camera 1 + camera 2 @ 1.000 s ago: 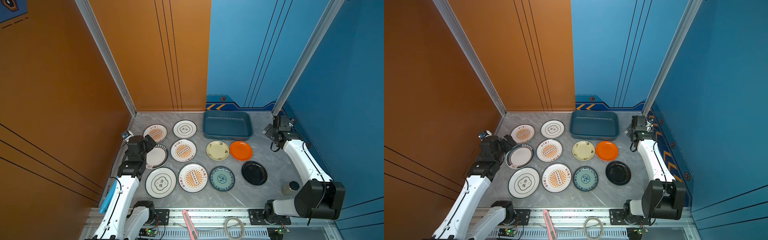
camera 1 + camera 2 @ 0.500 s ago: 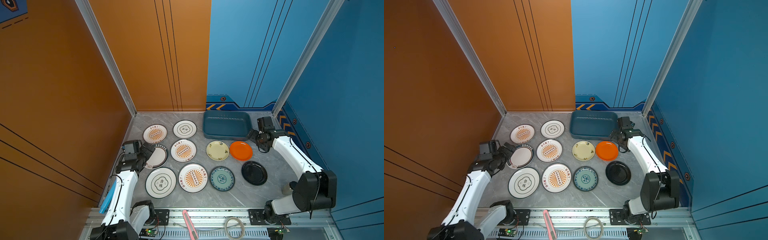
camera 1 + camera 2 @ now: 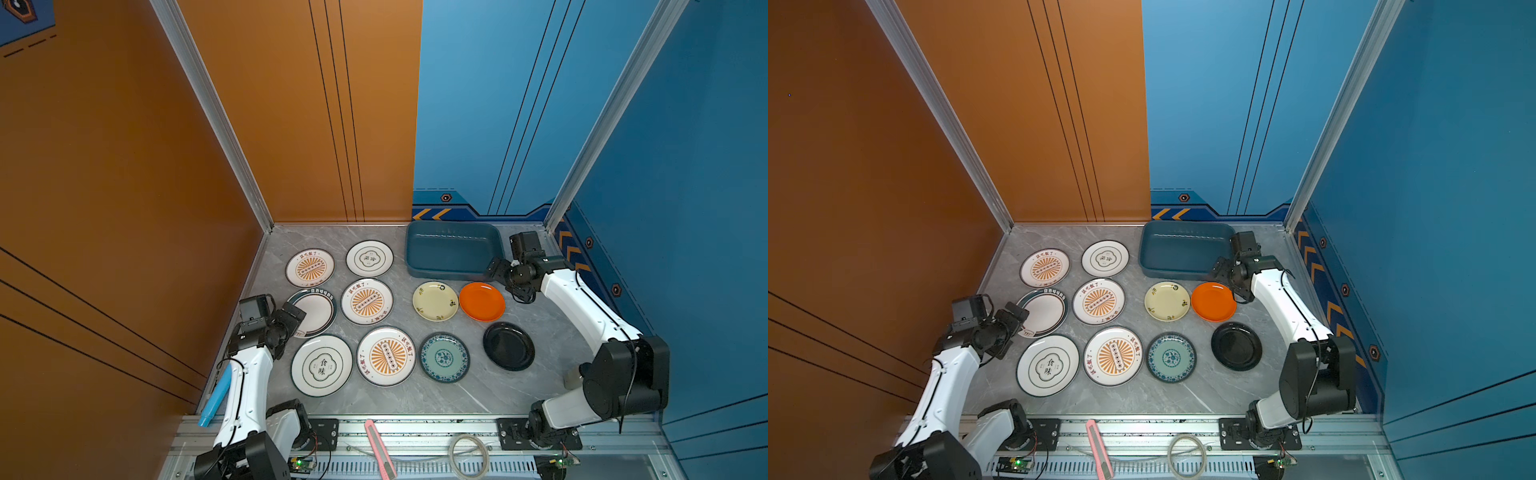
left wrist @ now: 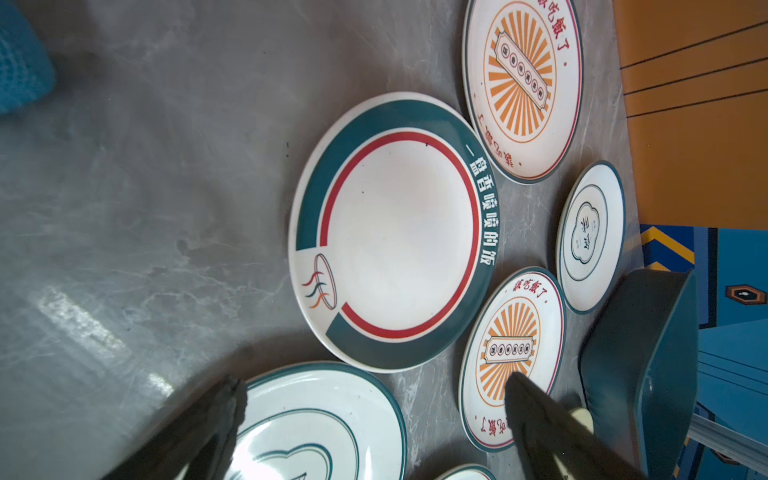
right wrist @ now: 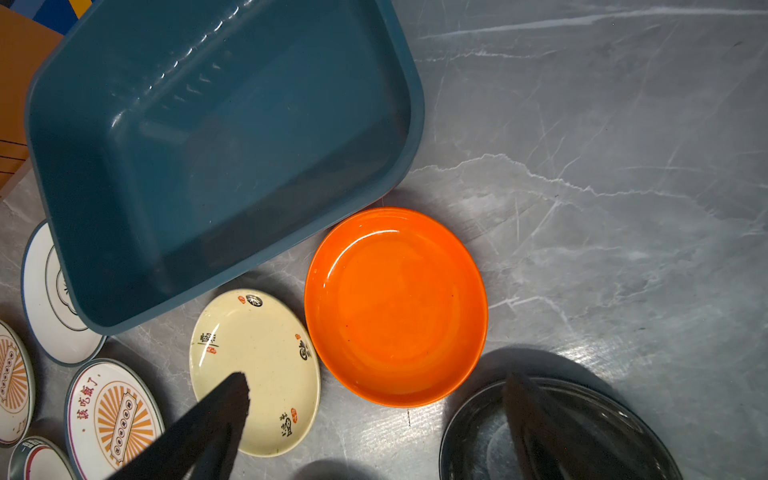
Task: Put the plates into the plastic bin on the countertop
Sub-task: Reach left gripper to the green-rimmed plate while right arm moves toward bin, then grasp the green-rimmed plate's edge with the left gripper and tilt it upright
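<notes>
The left gripper [image 4: 374, 384] is held wide open and empty at the teal-banded plate [image 4: 395, 232]. The right gripper [image 5: 376, 380] is held likewise above the orange plate [image 5: 395, 307].

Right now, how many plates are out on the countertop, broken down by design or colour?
sunburst plates: 3
quatrefoil plates: 2
teal-banded plate: 1
cream plate: 1
orange plate: 1
black plate: 1
teal-patterned plate: 1
Total: 10
</notes>
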